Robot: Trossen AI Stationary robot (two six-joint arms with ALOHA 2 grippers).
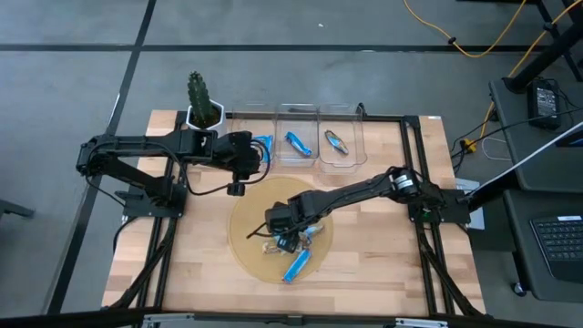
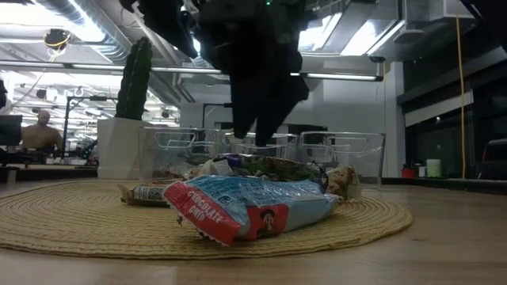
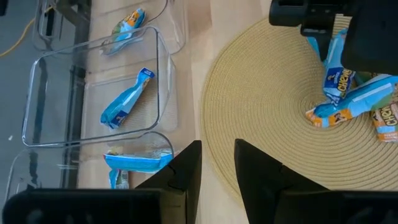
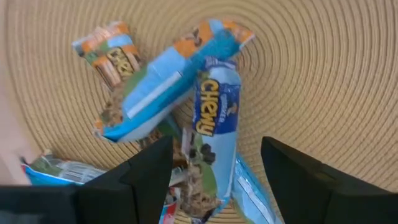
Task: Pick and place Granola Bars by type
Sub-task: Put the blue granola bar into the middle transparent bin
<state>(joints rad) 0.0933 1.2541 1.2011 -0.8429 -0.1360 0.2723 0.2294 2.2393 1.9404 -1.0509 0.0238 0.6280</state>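
Several granola bars (image 1: 293, 244) lie heaped on a round woven mat (image 1: 250, 219). A blue-and-orange bar (image 4: 168, 81) lies across a blue Chewy bar (image 4: 216, 118). A blue-and-red bar (image 2: 253, 207) lies nearest the front. My right gripper (image 4: 216, 149) hangs open over the heap, pointing down, with its fingers on either side of the Chewy bar. My left gripper (image 3: 217, 146) stands open and holds nothing, up by the clear bins at the mat's far-left edge. One bar lies in each of the middle and right bins, (image 3: 128, 22) and two lie in the left bin.
Three clear bins (image 1: 298, 128) stand in a row along the table's far edge. A cactus in a white pot (image 1: 202, 102) stands at the far left corner. Bare wood shows to the left and right of the mat (image 1: 383, 255).
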